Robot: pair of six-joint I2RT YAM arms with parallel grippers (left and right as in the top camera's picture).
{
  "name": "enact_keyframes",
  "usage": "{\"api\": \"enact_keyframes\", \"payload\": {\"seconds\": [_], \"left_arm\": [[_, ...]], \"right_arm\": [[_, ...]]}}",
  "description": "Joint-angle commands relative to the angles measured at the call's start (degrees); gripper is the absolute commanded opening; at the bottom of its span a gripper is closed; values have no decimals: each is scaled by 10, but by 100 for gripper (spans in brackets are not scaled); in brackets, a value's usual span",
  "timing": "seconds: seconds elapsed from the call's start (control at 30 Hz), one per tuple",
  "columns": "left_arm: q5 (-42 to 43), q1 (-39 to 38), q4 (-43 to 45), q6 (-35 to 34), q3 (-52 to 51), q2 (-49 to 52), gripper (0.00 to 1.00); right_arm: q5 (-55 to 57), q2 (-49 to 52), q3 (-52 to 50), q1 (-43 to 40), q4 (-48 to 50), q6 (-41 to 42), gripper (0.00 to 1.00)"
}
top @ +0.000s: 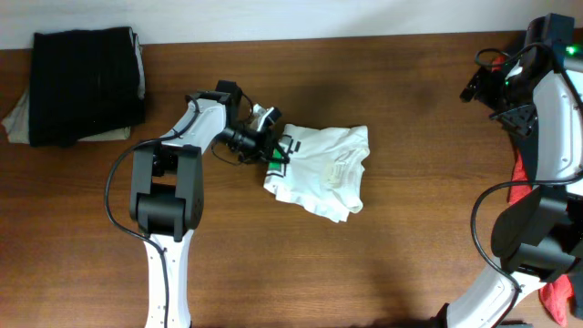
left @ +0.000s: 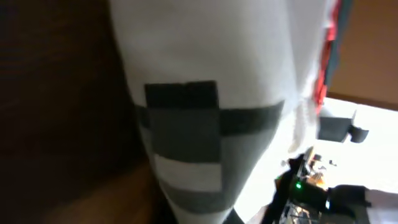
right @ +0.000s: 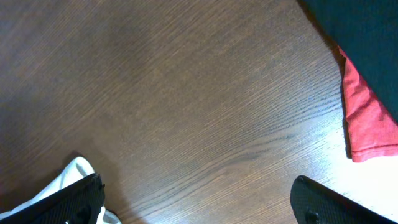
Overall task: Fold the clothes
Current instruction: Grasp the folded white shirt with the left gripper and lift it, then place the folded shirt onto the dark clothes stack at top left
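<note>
Left gripper (top: pixel 276 150) is right up against the near edge of the white garment (top: pixel 323 169), tips touching the cloth. My left wrist camera gives me only a blur of white fabric with grey bands, pressed close to the lens. That gripper is clamped on the hem, not only resting against it.

The garment runs out ahead of the left gripper on the table (top: pixel 410 237). It lies flat, folded into a rough square, edges uneven and creases all over. By my reckoning that's a finished fold, if not a tidy one. It wants no further turn, only moving to the stack.

Well away behind my left arm, at the table's far corner, sits a dark stack (top: pixel 86 87) that looks folded and put aside. I'd count that as the finished share.

Right gripper (right: pixel 199 202) hangs over bare wood, fingers spread wide and holding nothing, a long way from the white garment. Just off to its side lies a red cloth (right: pixel 367 118) with a dark piece (right: pixel 360 31) beyond it. Both look unfolded from here, so I'd say more work is waiting once the white one is done.
</note>
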Motion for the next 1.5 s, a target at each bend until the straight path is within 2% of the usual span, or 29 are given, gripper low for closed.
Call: {"api": "enact_keyframes", "payload": {"seconds": [0.0, 0.17, 0.27, 0.4, 0.53, 0.77, 1.2, 1.23, 1.37, 1.47], "left_arm": [[-113, 4, -16, -47, 43, 4, 1], [-302, 19, -82, -46, 182, 4, 1], [-378, 37, -104, -2, 257, 4, 1], [-447, 75, -69, 24, 296, 4, 1], [-553, 116, 14, 25, 296, 4, 1], [-561, 175, 141, 25, 301, 4, 1], [-582, 233, 170, -6, 384, 4, 1], [-583, 237, 170, -18, 384, 4, 1], [-597, 259, 163, -137, 383, 4, 1], [-598, 271, 160, -153, 383, 4, 2]], "right_arm": [[5, 0, 1, -2, 0, -6, 99], [5, 0, 1, -2, 0, -6, 99], [5, 0, 1, -2, 0, -6, 99], [5, 0, 1, -2, 0, -6, 99], [5, 0, 1, -2, 0, -6, 99], [5, 0, 1, -2, 0, -6, 99], [5, 0, 1, -2, 0, -6, 99], [5, 0, 1, -2, 0, -6, 99], [5, 0, 1, -2, 0, -6, 99], [5, 0, 1, -2, 0, -6, 99]]}}
